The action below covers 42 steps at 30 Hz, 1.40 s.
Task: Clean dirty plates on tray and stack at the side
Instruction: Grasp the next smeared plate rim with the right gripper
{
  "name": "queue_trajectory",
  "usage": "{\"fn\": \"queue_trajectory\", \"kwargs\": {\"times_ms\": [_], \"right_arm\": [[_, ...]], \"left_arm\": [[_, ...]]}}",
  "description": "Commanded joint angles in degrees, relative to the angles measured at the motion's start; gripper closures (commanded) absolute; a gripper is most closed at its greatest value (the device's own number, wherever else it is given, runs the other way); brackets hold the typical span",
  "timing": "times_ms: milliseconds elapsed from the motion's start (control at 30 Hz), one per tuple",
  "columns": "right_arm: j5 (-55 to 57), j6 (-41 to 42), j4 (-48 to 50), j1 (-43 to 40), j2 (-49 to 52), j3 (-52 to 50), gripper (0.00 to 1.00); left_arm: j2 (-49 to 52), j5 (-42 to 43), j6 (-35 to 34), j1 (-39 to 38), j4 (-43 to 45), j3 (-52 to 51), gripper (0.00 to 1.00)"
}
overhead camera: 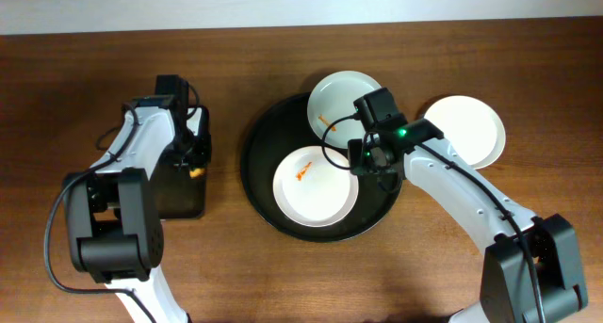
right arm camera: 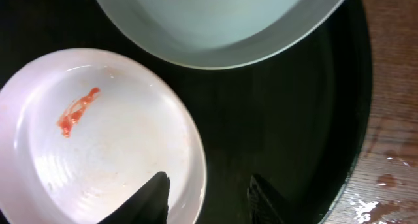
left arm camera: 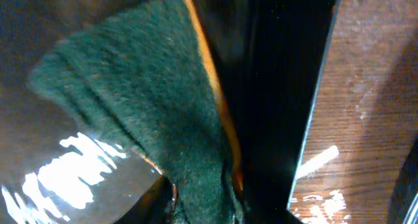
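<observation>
The large round black tray [overhead camera: 259,177] holds two white plates. The near plate [overhead camera: 317,193] has an orange-red smear; it also shows in the right wrist view [right arm camera: 111,152]. The far plate [overhead camera: 341,97], also smeared, lies at the tray's back rim and shows in the right wrist view [right arm camera: 215,28]. A third plate [overhead camera: 466,127] with no visible smear lies on the wood to the right. My right gripper [overhead camera: 370,163] [right arm camera: 210,196] is open, straddling the near plate's right rim. My left gripper [overhead camera: 193,168] [left arm camera: 202,208] is shut on a green and orange sponge [left arm camera: 144,100].
A smaller rectangular black tray [overhead camera: 174,202] sits at the left under my left gripper; its dark wall [left arm camera: 281,87] shows right of centre in the left wrist view. Brown wood tabletop [overhead camera: 443,257] surrounds both trays.
</observation>
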Motion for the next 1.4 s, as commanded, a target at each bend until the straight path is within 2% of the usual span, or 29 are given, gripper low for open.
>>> {"fn": "queue_trajectory", "kwargs": {"times_ms": [0, 67, 167, 233, 433, 533, 633, 700, 767, 933, 1067, 1133, 1333, 1367], "right_arm": [[2.2, -0.3, 0.1, 0.0, -0.3, -0.4, 0.58], [2.2, -0.3, 0.0, 0.0, -0.3, -0.4, 0.56], [2.2, -0.3, 1.0, 0.0, -0.3, -1.6, 0.48], [2.1, -0.3, 2.4, 0.1, -0.2, -3.0, 0.46], [1.0, -0.3, 4.5, 0.1, 0.0, -6.3, 0.46], [0.6, -0.3, 5.2, 0.1, 0.1, -6.8, 0.46], [0.4, -0.3, 5.2, 0.1, 0.5, -7.0, 0.46], [0.4, -0.3, 5.6, 0.6, 1.6, -7.0, 0.46], [0.5, -0.3, 6.2, 1.6, 1.7, -7.0, 0.46], [1.8, -0.3, 6.9, 2.3, 2.0, -7.2, 0.40], [1.2, -0.1, 10.9, 2.4, 4.3, -9.3, 0.41], [0.0, 0.3, 11.3, 2.4, 4.6, -9.6, 0.47], [-1.5, 3.2, 11.0, 4.4, 4.6, -10.8, 0.53], [-0.8, 3.3, 11.1, 5.6, 4.6, -10.8, 0.56]], "left_arm": [[0.3, 13.7, 3.1, 0.2, 2.5, -1.4, 0.74], [0.3, 19.9, 4.4, 0.2, 3.3, -1.4, 0.74], [0.3, 20.5, 4.4, 0.2, 2.7, -1.4, 0.74], [0.3, 20.1, 4.4, 0.2, 2.6, -1.4, 0.74], [0.3, 15.5, 6.3, -0.2, -2.0, -1.4, 0.73], [0.2, 9.1, 6.3, -0.5, -4.0, -1.4, 0.73], [0.2, 9.3, 8.3, -0.5, -4.0, -1.4, 0.73], [0.2, 7.6, 7.9, -0.5, -5.0, -1.4, 0.72], [0.2, 2.5, 5.6, -0.5, -6.7, -1.4, 0.72], [0.2, 2.6, 5.2, -0.6, -6.3, -1.4, 0.72], [-0.3, 2.8, 4.5, -0.6, -5.0, -1.4, 0.72], [-1.7, 2.8, 4.4, -0.6, -4.5, -1.4, 0.72], [-6.9, 5.3, 2.1, -0.6, -3.5, -1.4, 0.72], [-7.0, 6.6, 1.9, -0.6, -3.5, -1.4, 0.72]]}}
